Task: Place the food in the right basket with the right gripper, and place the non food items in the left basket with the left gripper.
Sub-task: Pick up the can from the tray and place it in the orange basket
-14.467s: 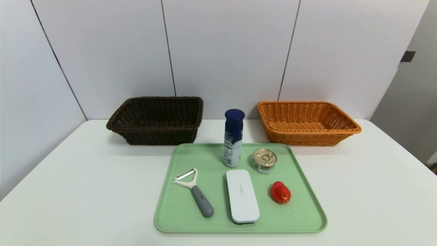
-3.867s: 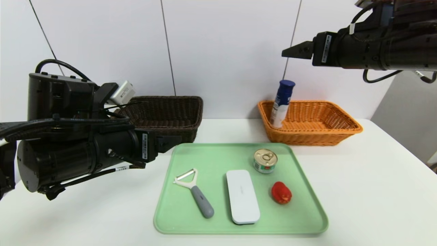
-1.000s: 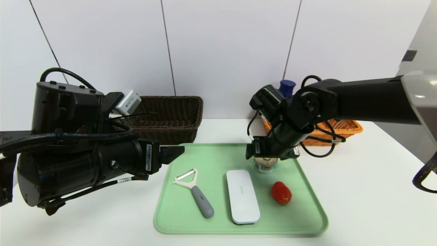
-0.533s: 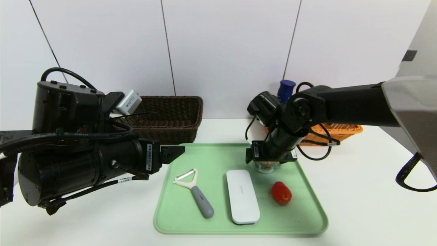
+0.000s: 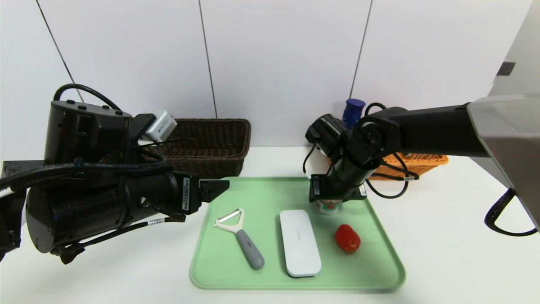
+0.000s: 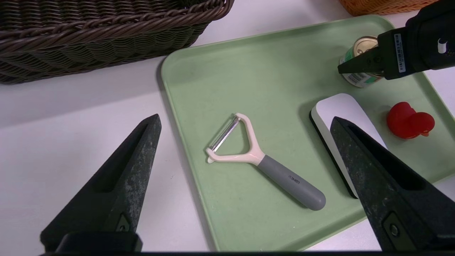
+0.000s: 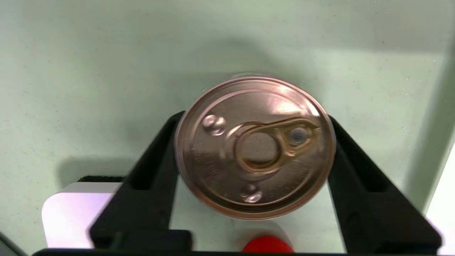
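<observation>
The tin can point(image 5: 328, 207) stands on the green tray point(image 5: 261, 194), and my right gripper point(image 5: 333, 198) is down over it. Seen from the right wrist, both black fingers point(image 7: 156, 167) press the sides of the can point(image 7: 254, 145). A blue bottle cap point(image 5: 353, 107) shows behind the right arm, at the orange basket point(image 5: 426, 159). The peeler point(image 5: 240, 234), white case point(image 5: 299, 242) and red object point(image 5: 347, 238) lie on the tray. My left gripper point(image 5: 219, 185) hovers open at the tray's left edge, above the peeler point(image 6: 263, 163).
The dark brown basket point(image 5: 206, 143) stands at the back left, behind my left arm. Black cables point(image 5: 392, 185) loop from the right arm over the tray's far right corner. White table surrounds the tray.
My right gripper has sunk a little lower around the tin can and its fingers have closed in against it. The left arm has barely moved.
</observation>
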Available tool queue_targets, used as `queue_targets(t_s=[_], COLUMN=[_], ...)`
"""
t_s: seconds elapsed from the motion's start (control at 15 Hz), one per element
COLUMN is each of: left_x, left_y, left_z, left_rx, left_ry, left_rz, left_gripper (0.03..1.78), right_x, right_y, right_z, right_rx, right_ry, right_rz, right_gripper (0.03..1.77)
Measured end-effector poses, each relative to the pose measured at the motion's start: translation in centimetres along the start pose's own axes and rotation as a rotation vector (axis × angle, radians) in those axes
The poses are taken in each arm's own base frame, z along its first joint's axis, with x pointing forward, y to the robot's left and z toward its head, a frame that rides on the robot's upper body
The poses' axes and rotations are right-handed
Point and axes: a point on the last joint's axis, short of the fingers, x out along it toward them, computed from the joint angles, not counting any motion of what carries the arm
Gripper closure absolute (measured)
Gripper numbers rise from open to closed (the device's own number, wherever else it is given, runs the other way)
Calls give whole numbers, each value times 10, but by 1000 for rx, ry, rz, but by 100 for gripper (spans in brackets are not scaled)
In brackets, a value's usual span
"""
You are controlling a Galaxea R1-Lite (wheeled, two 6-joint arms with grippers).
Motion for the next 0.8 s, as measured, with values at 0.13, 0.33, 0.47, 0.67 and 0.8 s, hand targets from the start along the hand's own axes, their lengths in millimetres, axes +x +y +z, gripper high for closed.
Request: queue_targets(t_s=[0.13, 0.33, 0.47, 0.67, 0.8], left_x=[1, 3, 4, 6, 7], left_y=[0, 0, -1, -1, -1], left_z=[0, 1, 1, 0, 0], left_rx=[0, 1, 1, 2, 3], left_ry=[2, 3, 4, 10, 12], left_rz=[0, 0, 1, 1, 1], left_gripper=[12, 12, 12, 12, 12], right_x=[0, -3, -9, -27, -38], right_y=[0, 0, 1, 4, 5], right_z=[0, 1, 4, 7, 8], right_rx=[0, -5, -3, -5, -18], right_ry=[-1, -6, -23, -66, -89], right_rz=[1, 7, 20, 51, 72], right_gripper=[68, 70, 83, 132, 175])
